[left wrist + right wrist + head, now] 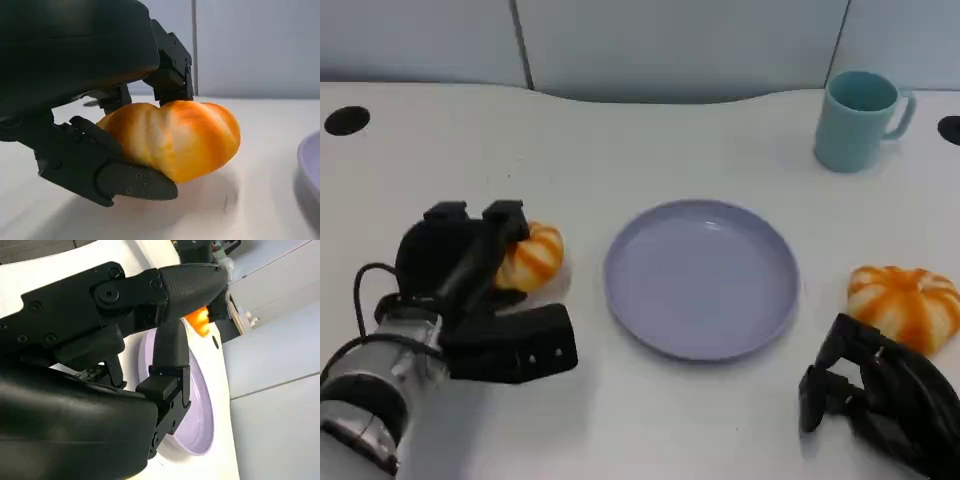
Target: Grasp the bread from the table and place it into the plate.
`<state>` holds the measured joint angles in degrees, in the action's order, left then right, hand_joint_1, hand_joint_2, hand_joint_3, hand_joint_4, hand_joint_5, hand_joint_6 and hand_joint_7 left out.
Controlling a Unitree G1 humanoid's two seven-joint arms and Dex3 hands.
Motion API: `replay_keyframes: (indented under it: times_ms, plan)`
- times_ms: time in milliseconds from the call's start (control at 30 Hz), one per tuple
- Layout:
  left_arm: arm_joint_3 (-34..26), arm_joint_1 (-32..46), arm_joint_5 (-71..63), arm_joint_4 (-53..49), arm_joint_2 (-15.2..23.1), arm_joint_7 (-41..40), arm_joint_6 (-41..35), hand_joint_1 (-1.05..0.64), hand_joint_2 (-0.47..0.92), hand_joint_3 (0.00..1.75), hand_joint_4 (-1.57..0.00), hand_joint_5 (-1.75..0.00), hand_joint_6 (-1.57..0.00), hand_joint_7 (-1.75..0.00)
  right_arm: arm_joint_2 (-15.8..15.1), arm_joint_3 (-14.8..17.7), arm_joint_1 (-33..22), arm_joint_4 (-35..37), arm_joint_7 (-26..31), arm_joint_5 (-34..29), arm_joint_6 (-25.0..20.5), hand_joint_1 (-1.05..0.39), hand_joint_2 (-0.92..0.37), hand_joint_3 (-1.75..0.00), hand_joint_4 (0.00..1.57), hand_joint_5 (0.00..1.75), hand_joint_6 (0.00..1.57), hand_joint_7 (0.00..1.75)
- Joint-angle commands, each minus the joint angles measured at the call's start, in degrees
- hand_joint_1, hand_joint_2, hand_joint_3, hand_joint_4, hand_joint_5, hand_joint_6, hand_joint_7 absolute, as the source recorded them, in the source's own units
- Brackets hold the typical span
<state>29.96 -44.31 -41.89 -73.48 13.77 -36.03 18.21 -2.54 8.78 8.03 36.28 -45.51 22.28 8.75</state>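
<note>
White table (pixel 650 150) with a curved far edge and dark round holes (pixel 347 120) near its far corners; behind the table, pale grey-blue wall panels (pixel 680 45) split by vertical seams.

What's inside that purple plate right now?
Nothing: the plate is bare in the head view. One bread sits beside it in the left hand; another bread lies on the table.
</note>
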Motion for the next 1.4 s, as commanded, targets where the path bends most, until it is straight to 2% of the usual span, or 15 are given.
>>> replay_keyframes:
  times_ms: [33, 100, 167, 267, 500, 633, 733, 800, 1200, 1333, 1400]
  plan:
    - [-0.3, -0.6, 0.3, 0.0, 1.1, -1.2, 0.4, -0.13, 0.74, 0.63, -0.82, -1.75, -0.60, -1.75, -0.9, 0.4, -1.4, 0.7, 0.5, -0.4, -0.2, -0.52, -0.92, -0.23, 0.66, 1.75, 0.58, 1.49]
    - [-0.5, -2.5, 0.4, 1.7, 1.6, -0.7, 2.8, -0.13, 0.72, 0.67, -0.83, -1.75, -0.61, -1.75, -1.0, 0.3, -1.5, 0.4, 0.4, -0.5, -0.2, -0.52, -0.92, -0.23, 0.66, 1.75, 0.58, 1.49]
    - [-0.8, -4.9, 0.6, 3.9, 2.4, -0.1, 5.8, -0.14, 0.61, 0.90, -0.86, -1.75, -0.65, -1.75, -1.0, 0.3, -1.6, 0.2, 0.4, -0.5, -0.1, -0.52, -0.92, -0.23, 0.66, 1.74, 0.58, 1.49]
    - [-0.6, -5.7, 0.2, 4.8, 2.3, -0.4, 8.3, -0.13, 0.54, 0.99, -0.88, -1.75, -0.68, -1.75, -1.0, 0.3, -1.6, 0.4, 0.3, -0.6, 0.4, -0.51, -0.92, -0.24, 0.67, 1.74, 0.58, 1.49]
    - [-0.5, -6.0, 0.1, 4.5, 2.4, -0.7, 9.3, -0.12, 0.51, 1.03, -0.89, -1.75, -0.68, -1.75, -1.0, 0.2, -1.5, 0.5, 0.3, -0.6, 0.6, -0.51, -0.92, -0.25, 0.67, 1.75, 0.57, 1.51]
    - [0.6, -7.3, -0.4, 6.2, -1.0, -1.5, 13.3, -0.14, 0.49, 1.09, -0.90, -1.75, -0.69, -1.75, -1.0, -0.1, -1.2, 0.7, 1.2, -1.1, 0.1, -0.51, -0.92, -0.22, 0.67, 1.75, 0.57, 1.54]
    - [0.6, -7.9, -0.2, 6.3, -1.2, -0.2, 15.9, -0.14, 0.46, 1.15, -0.90, -1.75, -0.69, -1.75, -0.9, -0.2, -0.9, 1.2, 0.6, -1.0, 0.6, -0.51, -0.92, -0.23, 0.67, 1.75, 0.57, 1.56]
    - [1.2, -8.3, -0.5, 6.3, -1.0, 1.6, 18.7, -0.16, 0.51, 1.18, -0.90, -1.75, -0.70, -1.75, -0.9, -0.4, -1.0, 1.1, 0.7, -1.1, 0.6, -0.51, -0.92, -0.25, 0.67, 1.75, 0.55, 1.55]
    - [3.3, -10.0, -1.2, 4.6, -4.4, 5.7, 21.7, -0.23, 0.58, 1.13, -0.96, -1.75, -0.77, -1.75, -1.0, -0.4, -1.6, -0.1, 0.6, -0.8, -0.2, -0.52, -0.92, -0.23, 0.67, 1.75, 0.57, 1.53]
    - [3.5, -11.4, -1.0, 3.4, -6.6, 10.4, 20.2, -0.30, 0.69, 0.92, -0.94, -1.75, -0.75, -1.75, -0.8, -0.5, -2.0, -0.5, 0.2, -0.8, 0.1, -0.51, -0.92, -0.24, 0.66, 1.75, 0.56, 1.53]
    - [3.0, -11.8, 0.0, 2.8, -7.3, 13.3, 20.0, -0.30, 0.73, 0.86, -0.93, -1.75, -0.73, -1.75, -0.8, -0.6, -2.2, -0.8, 0.3, -0.8, 0.0, -0.52, -0.92, -0.24, 0.66, 1.75, 0.56, 1.52]
